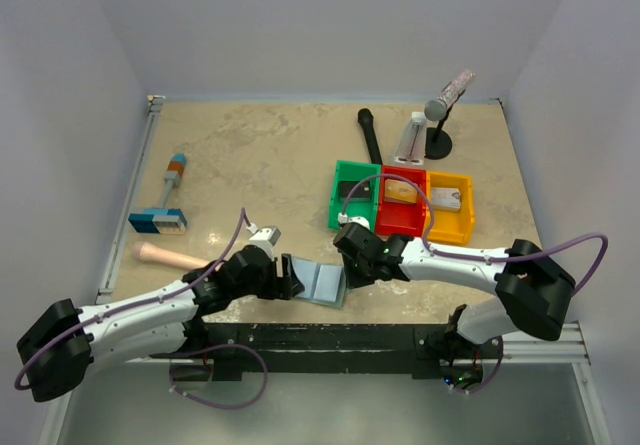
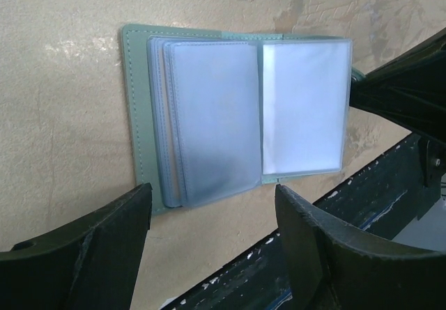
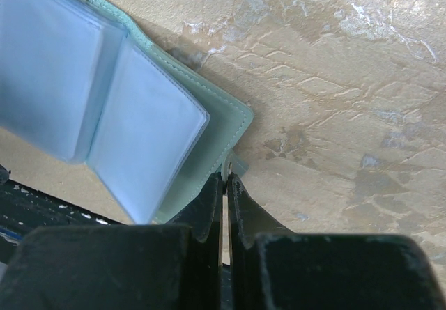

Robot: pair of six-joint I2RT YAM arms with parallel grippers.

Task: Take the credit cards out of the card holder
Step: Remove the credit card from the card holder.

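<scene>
The left claw (image 2: 211, 191) is spread wide, its two dark fingers (image 2: 97, 247) standing apart with nothing between them, poised just over the near edge of the card holder (image 2: 209, 122). The right claw (image 3: 224, 177) is clenched, with only a hairline slit between its pads. Its tips sit right at the corner of the holder's teal cover. I cannot tell whether any of that cover is pinched between them (a pale sliver shows at the tips, too small to read).

The card holder lies open on the table (image 1: 270, 155), near the front edge and between the two claws in the overhead view. Its cover is flat against the table and its clear plastic sleeves (image 2: 303, 104) are fanned on top. One leaf is lifted and turned toward the right claw, and the other leaves are stacked on the other half.

Beyond the right claw, further back on the table, three bins stand side by side, touching. The red bin (image 1: 400, 220) in the middle holds the tan-orange card (image 1: 402, 192). The yellow bin (image 1: 450, 227) holds the pale greyish card (image 1: 450, 201). The green bin (image 1: 345, 168) has a dark flat shape in it, partly crossed by a cable and too small to identify.

Well off to the left lies a blue-and-orange block tool (image 1: 165, 205).
</scene>
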